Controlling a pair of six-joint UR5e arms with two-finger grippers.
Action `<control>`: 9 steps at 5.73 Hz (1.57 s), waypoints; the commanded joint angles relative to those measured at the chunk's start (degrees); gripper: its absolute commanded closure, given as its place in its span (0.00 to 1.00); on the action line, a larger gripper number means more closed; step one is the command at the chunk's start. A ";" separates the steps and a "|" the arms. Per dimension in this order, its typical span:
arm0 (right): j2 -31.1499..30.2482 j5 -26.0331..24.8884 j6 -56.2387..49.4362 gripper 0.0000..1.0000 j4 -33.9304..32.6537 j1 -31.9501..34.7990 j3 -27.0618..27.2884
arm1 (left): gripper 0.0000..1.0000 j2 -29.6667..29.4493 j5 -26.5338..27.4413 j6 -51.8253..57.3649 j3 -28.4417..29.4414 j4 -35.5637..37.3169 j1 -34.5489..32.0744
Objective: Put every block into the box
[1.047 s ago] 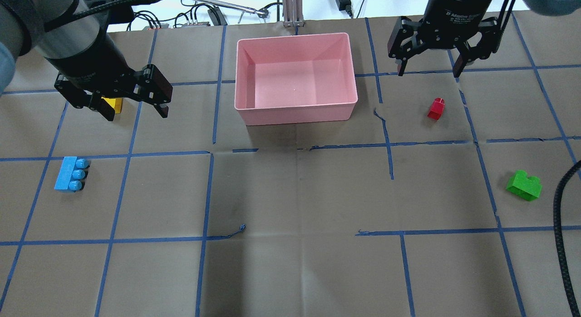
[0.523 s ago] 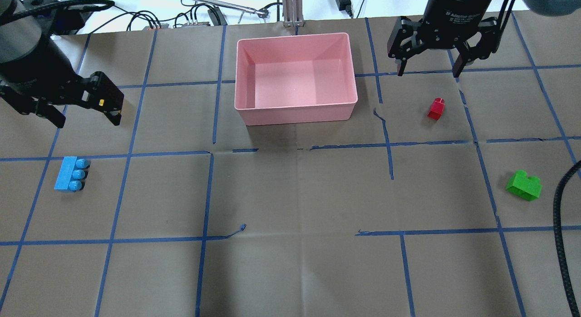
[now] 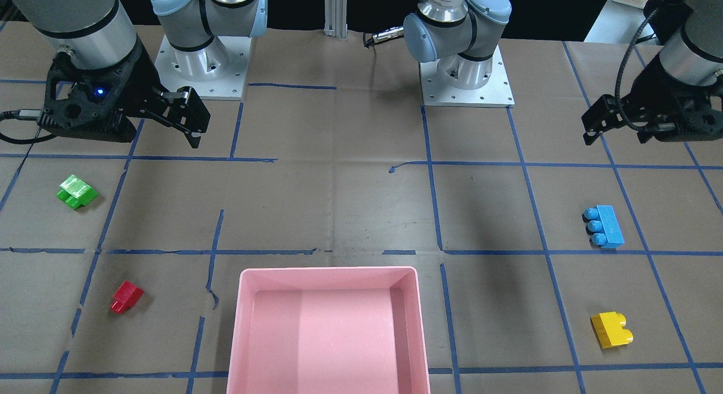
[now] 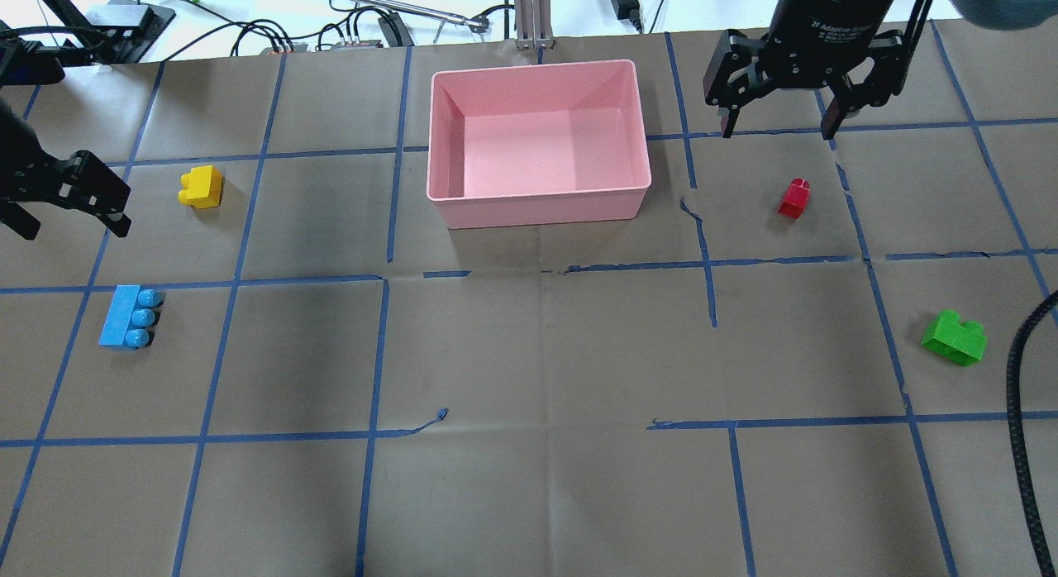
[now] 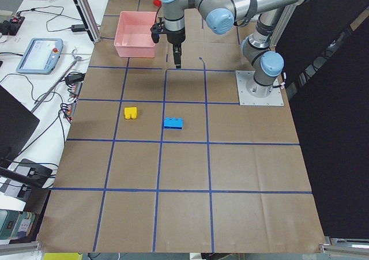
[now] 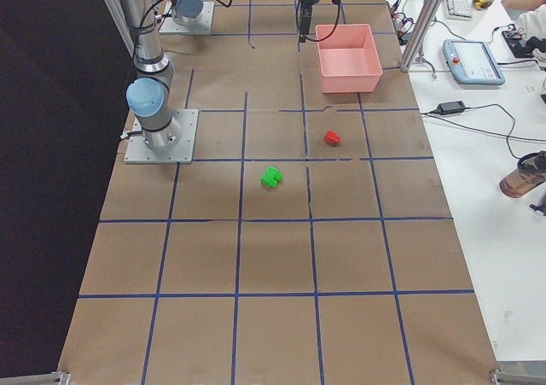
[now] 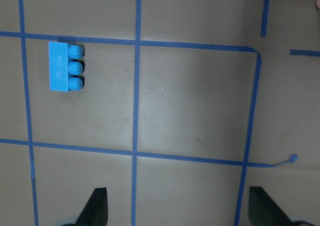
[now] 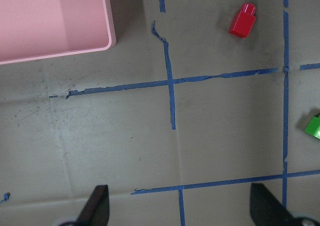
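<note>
Pink plastic, one item: the box (image 4: 537, 212), a shallow rectangular tray with smooth sloped walls, at upper centre of the overhead view.

Blocks, four, one of each colour, all glossy studded plastic, all lying on the paper outside the box:
- Yellow block (image 4: 201, 187), two studs, at upper left, well apart from the box's left wall.
- Light-blue block (image 4: 128, 317), three round studs in a row along its right side, at mid-left, below the yellow one.
- Red block (image 4: 793, 198), the smallest, single stud, to the right of the box, near its front corner.
- Green block (image 4: 955, 337), notched and chunky, at the right edge, lower than the red.

Grippers, two, black metal, two fingers each:
- Left gripper (image 4: 73, 227), at the far left edge, between the yellow and light-blue blocks in height. It is released, fingers spread wide, grasping nothing.
- Right gripper (image 4: 777, 134), at upper right, above the red block and right of the box. It is likewise spread and grasping nothing.

Surroundings: one table (image 4: 529, 478) under creased brown paper, gridded in blue tape that is torn in places. A black ribbed cable (image 4: 1021, 412) runs down the right edge near the green block. Loose wires (image 4: 347, 27) lie beyond the table's top edge.
</note>
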 commanded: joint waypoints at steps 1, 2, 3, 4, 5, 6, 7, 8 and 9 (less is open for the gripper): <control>0.24 -0.47 -6.98 0.00 -0.52 -3.08 -0.34 | 0.01 -9.32 -1.21 10.72 -0.21 10.99 1.59; 0.32 -0.91 -8.75 0.00 -0.53 -7.54 -0.34 | 0.01 -12.93 -1.22 15.97 -0.22 11.39 3.51; 1.02 -2.22 -12.42 0.00 -0.79 -12.98 -0.25 | 0.01 -16.88 -1.22 19.85 -0.30 13.13 6.14; 2.51 -2.32 -12.72 0.00 -0.70 -20.35 0.01 | 0.01 -20.32 -1.22 21.80 -2.30 19.24 7.21; 4.78 -2.23 -11.77 0.00 -0.79 -26.34 0.10 | 0.01 -22.09 -1.14 21.91 -6.50 26.79 7.83; 7.07 -2.32 -10.28 0.00 -1.48 -29.79 0.62 | 0.01 -22.98 -1.05 21.74 -10.28 31.30 10.45; 8.31 -2.32 -8.00 0.01 -5.67 -30.95 5.33 | 0.01 -25.43 -0.53 21.56 -10.67 32.91 10.82; 8.24 -3.80 -7.80 0.01 -13.98 -31.23 12.51 | 0.01 -26.23 -0.43 21.30 -10.85 32.75 11.09; 8.50 -3.55 -8.58 0.01 -22.50 -34.36 19.71 | 0.01 -26.33 -0.26 20.51 -10.85 32.05 11.09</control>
